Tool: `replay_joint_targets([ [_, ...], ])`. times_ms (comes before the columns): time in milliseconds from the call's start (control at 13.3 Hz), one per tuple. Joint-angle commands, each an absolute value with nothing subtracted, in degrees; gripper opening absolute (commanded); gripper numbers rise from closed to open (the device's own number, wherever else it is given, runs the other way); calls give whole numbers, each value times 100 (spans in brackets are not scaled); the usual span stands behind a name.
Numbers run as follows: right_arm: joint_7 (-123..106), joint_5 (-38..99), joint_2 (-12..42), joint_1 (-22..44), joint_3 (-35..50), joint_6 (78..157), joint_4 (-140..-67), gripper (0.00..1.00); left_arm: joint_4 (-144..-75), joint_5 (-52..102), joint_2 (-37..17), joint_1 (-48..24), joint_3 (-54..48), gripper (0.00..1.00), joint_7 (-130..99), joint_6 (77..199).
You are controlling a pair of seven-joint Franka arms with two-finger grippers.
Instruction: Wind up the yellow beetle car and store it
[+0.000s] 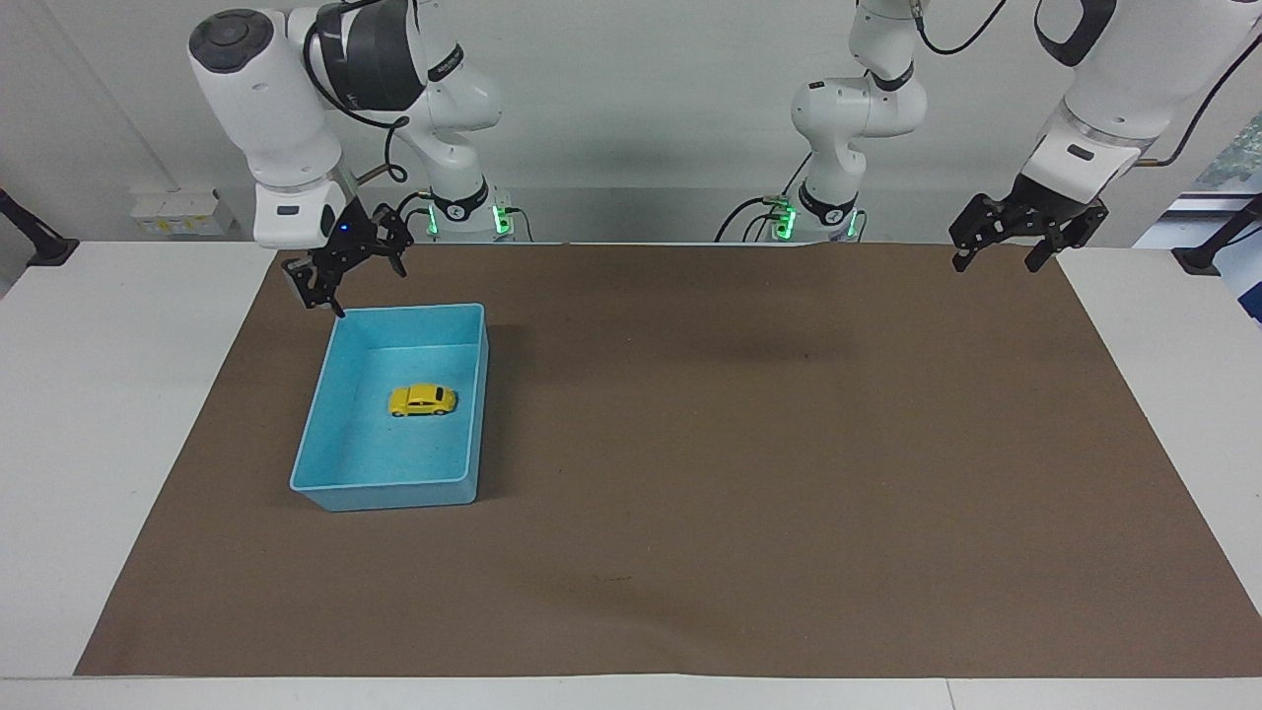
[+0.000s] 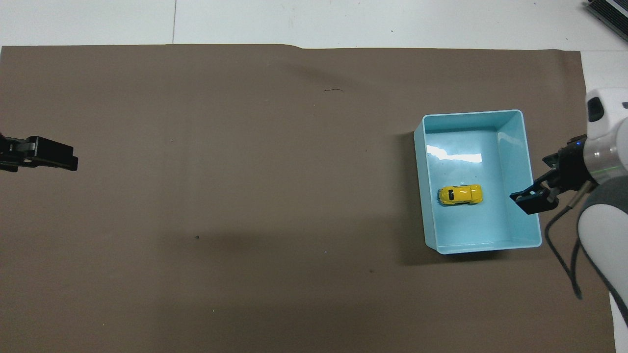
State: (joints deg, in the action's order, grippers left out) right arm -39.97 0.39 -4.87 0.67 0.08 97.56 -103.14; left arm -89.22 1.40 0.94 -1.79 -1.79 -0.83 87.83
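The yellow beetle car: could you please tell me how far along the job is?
Storing looks done: the yellow beetle car sits on its wheels inside the light-blue bin. Nothing is in hand: the right end effector is open and raised by the bin's corner, and the left end effector waits open. Whether the car was wound cannot be seen.

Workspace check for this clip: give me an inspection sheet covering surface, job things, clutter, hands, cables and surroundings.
Surface: brown mat over a white table.
Job's things: yellow beetle car on its wheels inside the light-blue bin, touching no wall.
Clutter: nothing seen.
Hands: right hand open, empty, raised beside the bin's corner nearest the robots; left hand open, empty, waiting over the mat's edge at the left arm's end.
Cables: black cables at the arm bases.
Surroundings: grey wall; white outlet box.
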Motion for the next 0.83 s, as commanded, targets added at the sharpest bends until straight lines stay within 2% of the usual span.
replay_joint_targets([
  [0, -3316, 97, -598, -158, 44, 9589, -10214, 100, -8947, 53, 158, -105, -229, 100, -88, 8719],
  [376, -1296, 192, -501, -167, 61, 9501, -9546, 100, -8947, 53, 158, -105, -229, 100, -88, 8719],
  [526, -688, 264, -475, -158, 62, 9134, -9169, 100, -8947, 53, 158, -105, -229, 100, -88, 8719],
  [752, -580, 193, -28, -228, -8, 8500, -8334, 100, -8947, 53, 158, -105, -229, 100, -88, 8719],
])
